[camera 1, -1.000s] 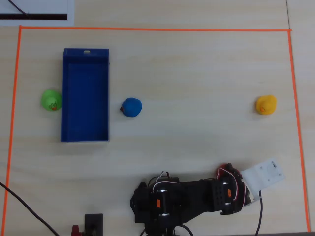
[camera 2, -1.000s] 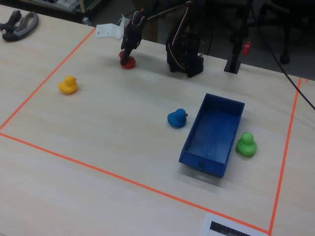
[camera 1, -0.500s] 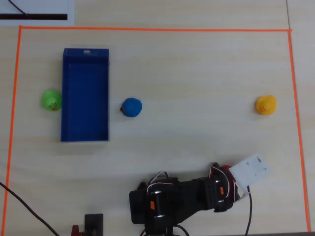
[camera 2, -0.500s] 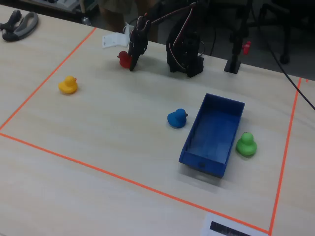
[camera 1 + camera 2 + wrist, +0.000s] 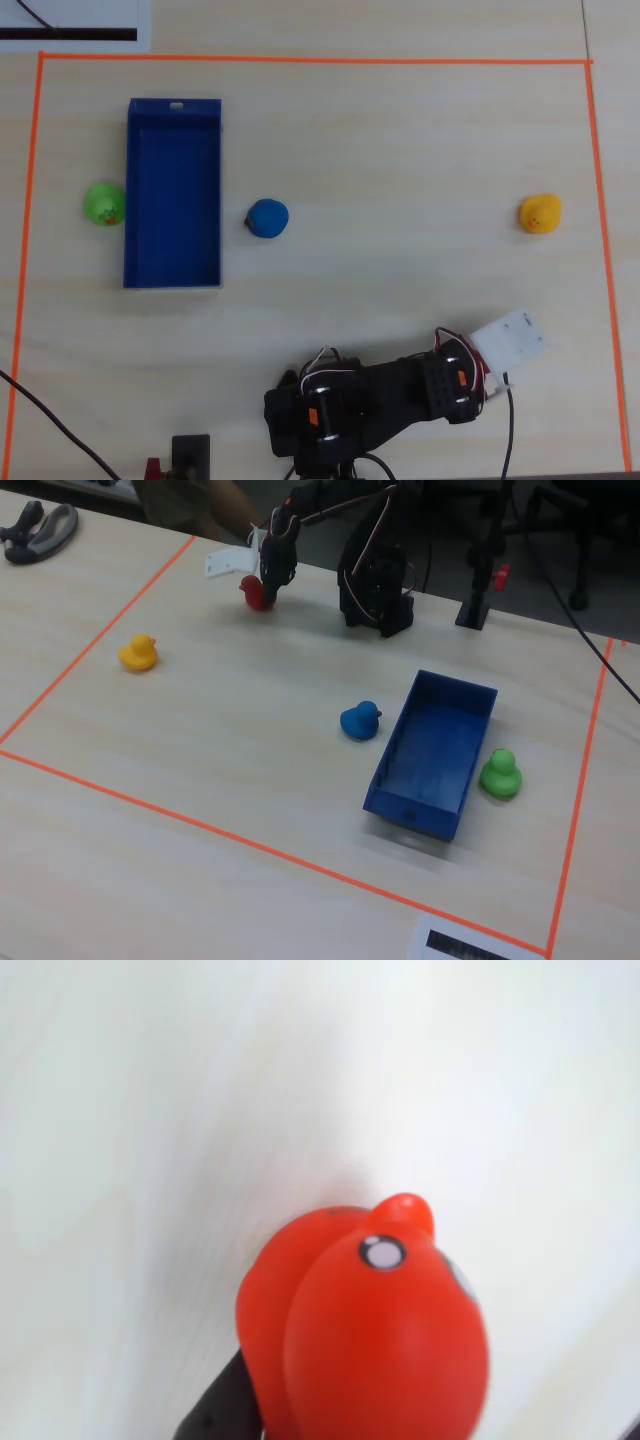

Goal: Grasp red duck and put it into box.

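The red duck (image 5: 255,593) fills the lower middle of the wrist view (image 5: 370,1330), head and beak pointing up. My gripper (image 5: 266,588) is shut on the red duck near the table's far edge in the fixed view; one black finger (image 5: 215,1415) shows at the duck's left side. The duck still sits on the tabletop. In the overhead view my gripper (image 5: 462,368) and its white camera block (image 5: 510,340) cover the duck. The box (image 5: 172,200), a long dark blue open tray, lies far to the left there, and at lower right in the fixed view (image 5: 435,750).
A blue duck (image 5: 267,218) sits just right of the box, a green duck (image 5: 104,204) against its left wall, and a yellow duck (image 5: 540,213) at far right. Orange tape (image 5: 300,60) frames the work area. The arm's base (image 5: 320,420) stands at the bottom edge.
My gripper has closed on the red duck, shifting a little toward the arm's base; the duck still rests on the table. The other ducks and the box stayed put.
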